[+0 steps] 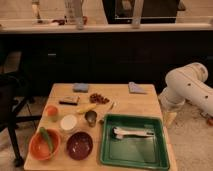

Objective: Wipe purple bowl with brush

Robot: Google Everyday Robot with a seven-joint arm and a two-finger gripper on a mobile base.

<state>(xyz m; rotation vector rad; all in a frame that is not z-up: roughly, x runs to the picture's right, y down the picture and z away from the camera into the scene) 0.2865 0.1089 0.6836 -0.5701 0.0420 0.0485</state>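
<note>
At the right edge of the wooden table (131, 100), the white arm (187, 85) bends downward and the gripper (170, 118) hangs beside the table, off the tabletop, jaws apart and holding nothing. The brush (132, 133) lies flat inside the green tray (107, 150) at the near right, its length running left to right, apart from the gripper. The purple bowl (80, 145) sits upright at the near centre, just left of the tray. The tray's left wall stands between brush and bowl.

Adjacent items:
- orange bowl (34, 146) holding a green object (46, 138), just left of the purple bowl
- white round container (68, 123) and metal cup (91, 117), on the bowl's far side
- banana (86, 108), orange cup (51, 111), red grapes (99, 98) and a dark flat item (69, 101), farther back
- two blue cloths (80, 87) (136, 88), along the far edge
</note>
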